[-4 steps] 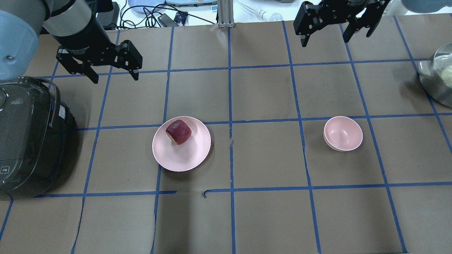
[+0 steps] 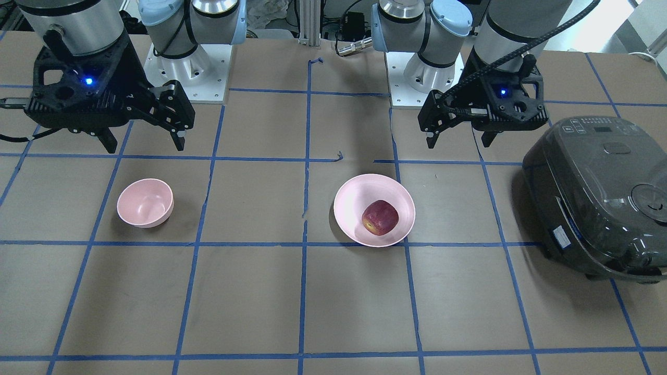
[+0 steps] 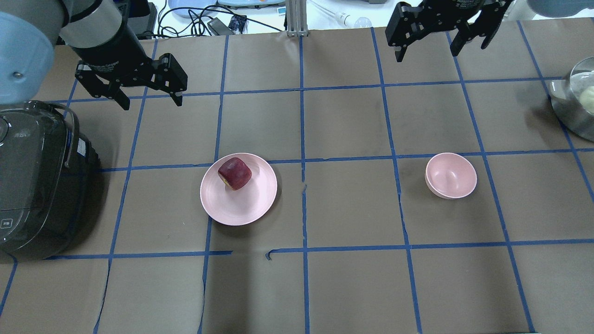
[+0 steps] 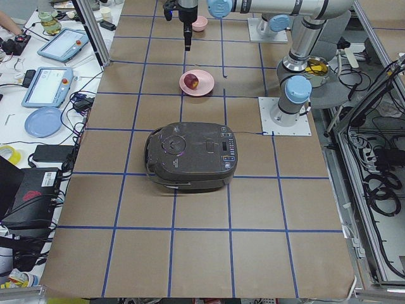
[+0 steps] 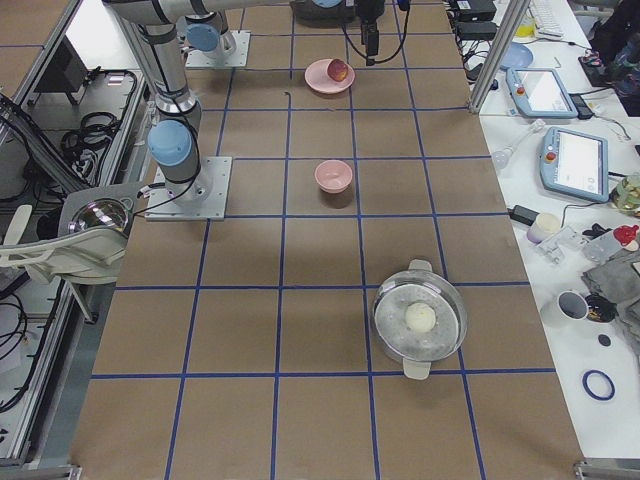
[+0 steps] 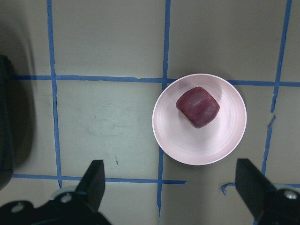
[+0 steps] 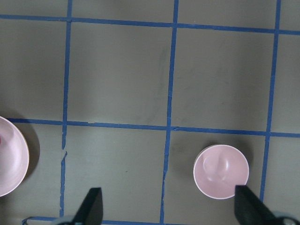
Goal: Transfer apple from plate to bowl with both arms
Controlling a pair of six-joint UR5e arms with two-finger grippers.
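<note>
Right now, nothing gripped, task judged at its very start. Logging a small dark red roundish apple (image 3: 234, 173) with a yellow patch, lying on a wide shallow pale pink round plate (image 3: 241, 213), off that plate's centre toward the rim away from the robot, touching the plate only. Noting a small deep pale pink round bowl (image 3: 457, 178), empty, well apart from the plate on the robot's right. Marking the left black two-finger gripper (image 3: 151, 103) as spread wide and empty, raised high near the plate, with plate and apple framed between its fingertips in the left wrist view. Marking the right black two-finger gripper (image 2: 145, 147) as likewise spread and empty, raised high, well apart from the plate and nearer the bowl. Also tagging a bulky dark grey rice cooker (image 3: 37, 185) near the plate on the side opposite the bowl, and a shiny steel pot (image 3: 575, 102) far past the bowl from the plate, both on the brown paper table with blue tape grid (image 3: 348, 287). Reading the layout as deliberate: plate within the left arm's reach, bowl within the right's, so probably a pick by the left, a hand-over somewhere between plate and bowl, then a drop by the right. Judging the wide spread as ready for the apple's girth, and the high hover as good for a full look down before descending. Flagging the round, smooth skin as likely to roll or slip under an off-centre pinch.
</note>
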